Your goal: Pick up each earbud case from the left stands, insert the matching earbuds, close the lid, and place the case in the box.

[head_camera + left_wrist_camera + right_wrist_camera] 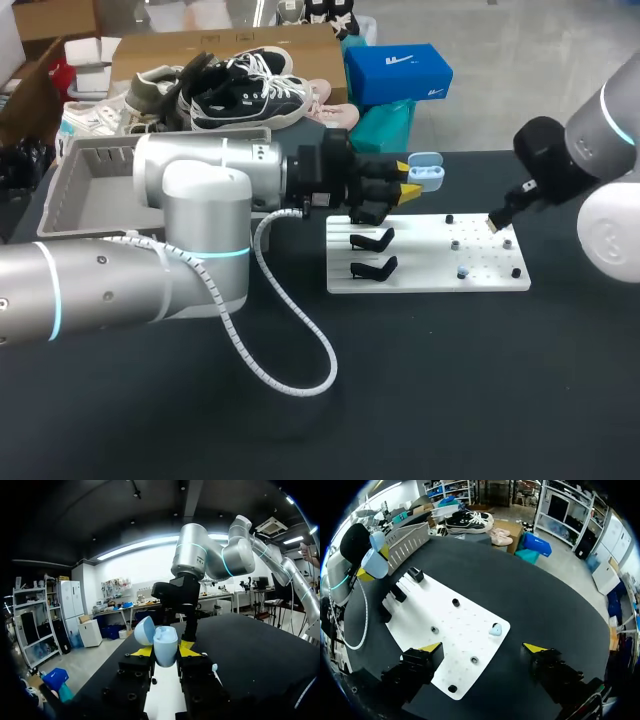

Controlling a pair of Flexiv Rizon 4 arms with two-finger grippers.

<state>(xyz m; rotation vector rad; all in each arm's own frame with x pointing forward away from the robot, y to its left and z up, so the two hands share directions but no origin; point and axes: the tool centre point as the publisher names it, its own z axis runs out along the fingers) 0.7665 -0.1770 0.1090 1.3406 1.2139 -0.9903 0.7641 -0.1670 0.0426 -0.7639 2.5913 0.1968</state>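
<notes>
At the far left of the desk point(420, 400) a grey box point(88, 192) sat with its slatted wall toward the arms. The left arm point(150, 250) came in beside it and lay level above the desk, a white coiled cable point(292, 340) hanging from it in a loop. Its left gripper point(408, 178) had its fingers closed on a pale blue earbud case point(427, 171). In the left wrist view the case point(165, 647) stood upright, pinched from both sides between the yellow tips of the gripper point(165, 652). Its lid point(144, 630) was swung open to one side.

Just below the gripper lay a white board point(425, 280). Three black stands point(374, 240) stood at its left end, one behind the other, all bare. Small dark pegs point(450, 217) dotted its right half, and two pale blue earbuds point(462, 271) rested among them, one near the front edge and one at the back right.

The right arm point(600, 170) reached in from the right, with the right gripper point(497, 222) above the board's right end. From its wrist view the fingers point(431, 646) were spread wide, holding nothing. One earbud point(495, 629) lay on the board point(445, 620) just ahead of the right gripper point(483, 647) and roughly between its tips.
</notes>
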